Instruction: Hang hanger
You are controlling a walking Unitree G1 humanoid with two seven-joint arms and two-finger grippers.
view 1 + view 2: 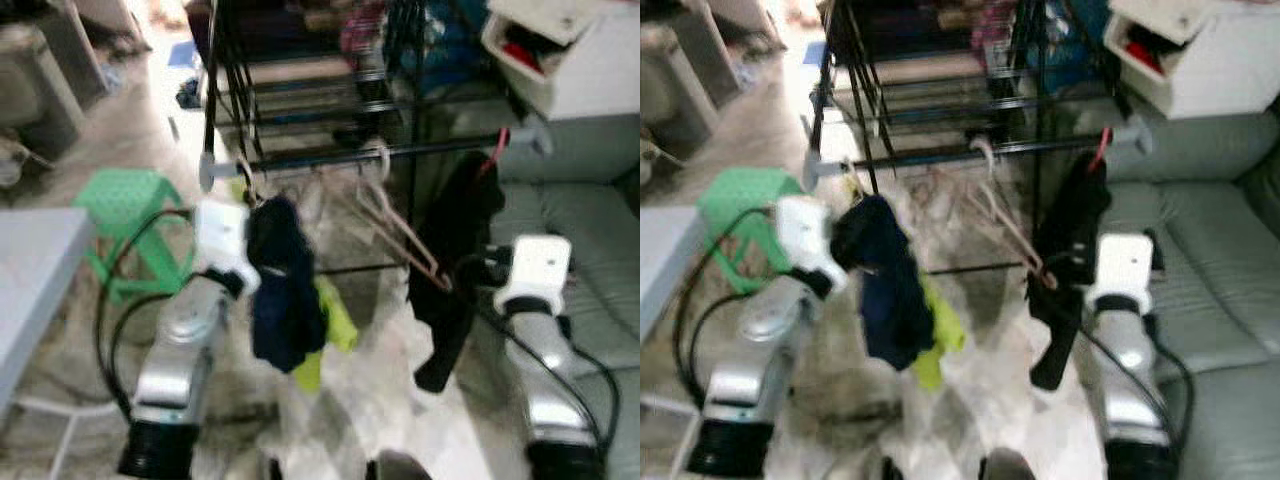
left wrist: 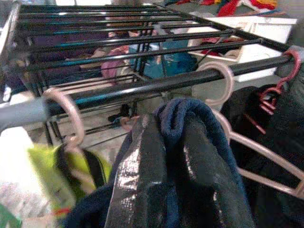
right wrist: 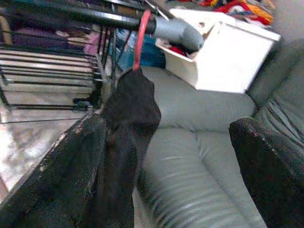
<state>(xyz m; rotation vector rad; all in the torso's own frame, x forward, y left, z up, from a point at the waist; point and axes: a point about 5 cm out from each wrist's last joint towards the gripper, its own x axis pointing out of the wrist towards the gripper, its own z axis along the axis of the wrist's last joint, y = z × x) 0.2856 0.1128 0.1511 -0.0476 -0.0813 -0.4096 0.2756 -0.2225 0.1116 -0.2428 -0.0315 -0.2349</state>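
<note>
- Left claw [image 1: 262, 262] is raised against a dark blue garment [image 1: 285, 300]; its grip cannot be told.
- Right claw [image 3: 175, 156] gapes wide beside a black garment [image 1: 455, 270].
- Pink hanger [image 1: 392, 222] hangs from the drying rack's rail [image 1: 420, 151].
</note>
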